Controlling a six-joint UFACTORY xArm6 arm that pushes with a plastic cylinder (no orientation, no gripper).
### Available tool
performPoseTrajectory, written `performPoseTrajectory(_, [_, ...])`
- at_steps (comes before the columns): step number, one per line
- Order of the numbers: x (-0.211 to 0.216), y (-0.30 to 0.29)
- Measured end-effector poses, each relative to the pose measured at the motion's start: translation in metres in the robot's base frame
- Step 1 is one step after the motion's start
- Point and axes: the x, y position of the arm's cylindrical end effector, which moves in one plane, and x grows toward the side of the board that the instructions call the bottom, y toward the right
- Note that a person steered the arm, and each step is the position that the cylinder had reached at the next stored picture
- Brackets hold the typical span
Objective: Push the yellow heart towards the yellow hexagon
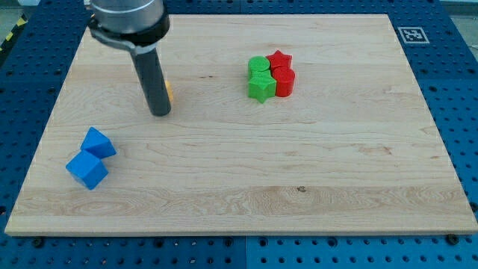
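Observation:
My tip rests on the board at the view's upper left. A small sliver of a yellow block shows just right of the rod, mostly hidden behind it; its shape cannot be made out. I cannot tell whether a second yellow block is hidden there too. The tip sits just below and left of that yellow sliver, close to it or touching it.
A green block and a green star-like block sit beside a red star and a red block, clustered at top centre-right. Two blue blocks lie at the left. The wooden board has edges all round.

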Motion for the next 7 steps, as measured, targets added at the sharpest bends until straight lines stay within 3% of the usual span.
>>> performPoseTrajectory(3, [-0.088,-0.001])
performPoseTrajectory(5, [-0.088,-0.070])
performPoseTrajectory(7, [-0.119,-0.084])
